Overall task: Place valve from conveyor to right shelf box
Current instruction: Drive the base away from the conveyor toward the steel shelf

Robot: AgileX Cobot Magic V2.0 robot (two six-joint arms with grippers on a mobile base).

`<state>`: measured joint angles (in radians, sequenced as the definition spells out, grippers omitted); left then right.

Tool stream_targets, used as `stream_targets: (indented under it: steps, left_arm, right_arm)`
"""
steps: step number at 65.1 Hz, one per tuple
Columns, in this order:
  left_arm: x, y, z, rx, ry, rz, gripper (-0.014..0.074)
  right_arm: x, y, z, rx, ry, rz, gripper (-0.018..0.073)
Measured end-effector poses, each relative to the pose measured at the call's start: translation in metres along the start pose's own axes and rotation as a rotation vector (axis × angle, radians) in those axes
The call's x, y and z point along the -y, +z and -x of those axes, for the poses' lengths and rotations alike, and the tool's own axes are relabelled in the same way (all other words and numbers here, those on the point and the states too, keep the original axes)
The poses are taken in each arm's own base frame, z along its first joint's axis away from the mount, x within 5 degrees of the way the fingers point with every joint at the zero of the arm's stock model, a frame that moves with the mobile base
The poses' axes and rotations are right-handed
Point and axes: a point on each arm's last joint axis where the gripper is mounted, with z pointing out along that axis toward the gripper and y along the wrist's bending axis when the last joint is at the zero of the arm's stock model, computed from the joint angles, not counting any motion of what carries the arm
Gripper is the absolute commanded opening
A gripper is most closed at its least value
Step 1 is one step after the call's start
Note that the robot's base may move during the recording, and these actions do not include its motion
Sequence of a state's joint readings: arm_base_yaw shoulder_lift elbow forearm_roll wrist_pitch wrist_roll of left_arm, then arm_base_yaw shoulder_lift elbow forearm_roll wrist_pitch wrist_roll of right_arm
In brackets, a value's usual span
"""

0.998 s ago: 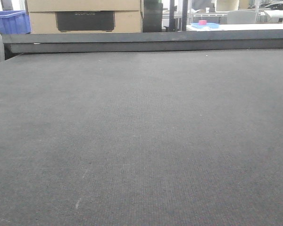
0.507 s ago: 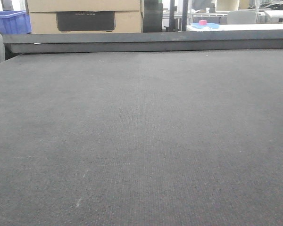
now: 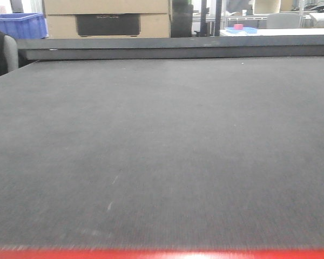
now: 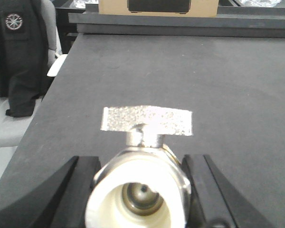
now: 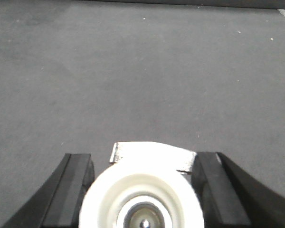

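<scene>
The conveyor [image 3: 162, 151] runs wide and bare from a red strip [image 3: 162, 253] at its near edge to the dark rail [image 3: 178, 51] along its far edge, so the front view shows open belt across the whole width. Beyond the rail stand a cardboard box [image 3: 108, 16] and a blue crate [image 3: 21, 24]. That view shows neither arm. The left wrist view does: the left gripper [image 4: 141, 187] has its black fingers [image 4: 83, 190] pressed to both sides of the left valve [image 4: 140, 194], whose white-capped port faces the camera and whose flat metal handle [image 4: 147, 121] sits on top. It hangs over the belt close to the left edge, where a chair [image 4: 4, 128] draped with a dark jacket [image 4: 19, 52] stands just beside the conveyor. The right wrist view shows belt ahead up to the dark far rail, with no edge nearby. There the right gripper [image 5: 145, 187] is closed the same way on the right valve [image 5: 142, 204], with a handle [image 5: 152, 156] above its white face.
</scene>
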<state>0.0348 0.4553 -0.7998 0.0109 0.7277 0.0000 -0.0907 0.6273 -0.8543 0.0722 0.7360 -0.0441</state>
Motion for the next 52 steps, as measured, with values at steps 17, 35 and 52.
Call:
stream_targets:
  steps: [17,35,52]
  left_arm:
    - [0.0000,0.0000,0.0000,0.000,0.000,0.000,-0.0111]
    - [-0.0003,-0.0022,-0.0001,0.008,0.004,0.004,-0.0111]
    - [-0.0004,-0.0089,-0.0001,0.038,0.004,0.004,-0.0111]
  right_arm:
    - [0.0000,0.0000,0.0000,0.000,0.000,0.000,-0.0162]
    - [-0.0003,0.0000,0.0001,0.001,0.004,0.004,-0.0162]
    - [-0.0003,0.0000,0.0001,0.001,0.004,0.004,-0.0162]
